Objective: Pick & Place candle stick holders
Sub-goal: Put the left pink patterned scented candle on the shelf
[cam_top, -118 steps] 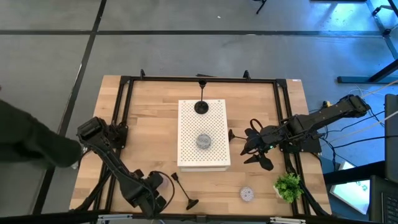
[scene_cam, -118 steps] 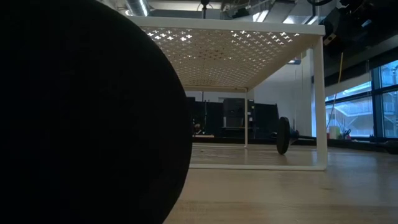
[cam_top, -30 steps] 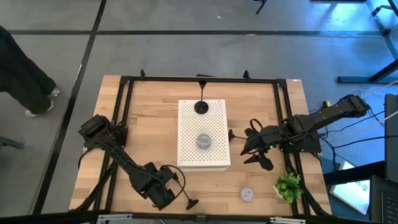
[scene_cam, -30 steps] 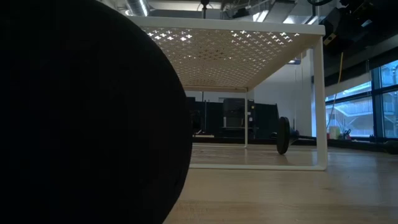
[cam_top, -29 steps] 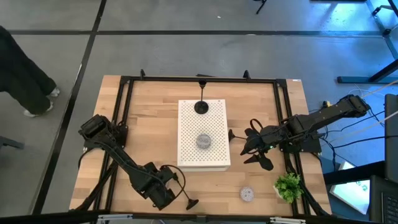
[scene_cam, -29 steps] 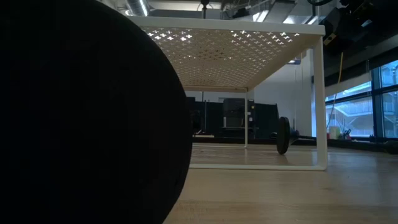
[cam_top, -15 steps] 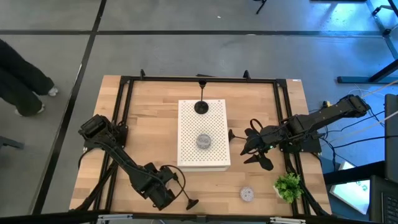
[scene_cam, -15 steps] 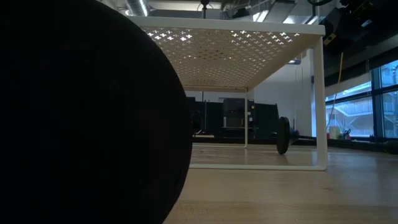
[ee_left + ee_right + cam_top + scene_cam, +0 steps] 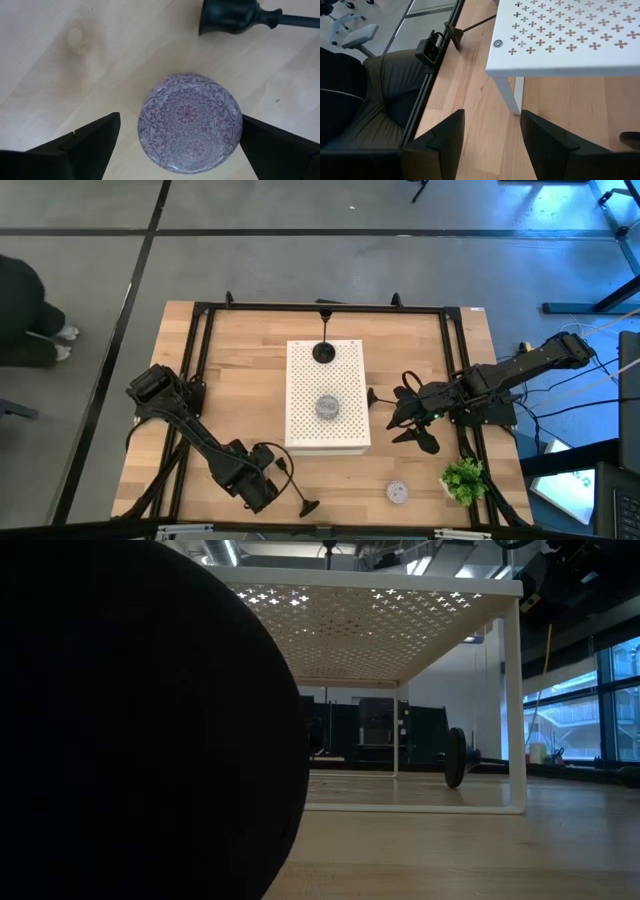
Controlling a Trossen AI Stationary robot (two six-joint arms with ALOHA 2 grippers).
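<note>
The left gripper [image 9: 177,142], jaws wide, straddles a round lavender patterned puck [image 9: 190,122] at the high view's lower left. The right gripper [image 9: 492,137] waits parted and empty at centre right.

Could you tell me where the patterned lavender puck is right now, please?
In the left wrist view the lavender puck lies flat on the wooden table, between the open fingers of the left gripper, beside a toppled black holder. The high view hides it.

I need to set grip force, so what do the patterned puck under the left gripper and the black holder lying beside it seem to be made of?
Patterned puck: probably glazed ceramic or glass, judging by its smooth lavender top with fine printed floral tracery and soft sheen. Black holder: likely cast metal with a matte dark finish, though painted wood cannot be ruled out. Left gripper straddles the puck with fingers open.
</note>
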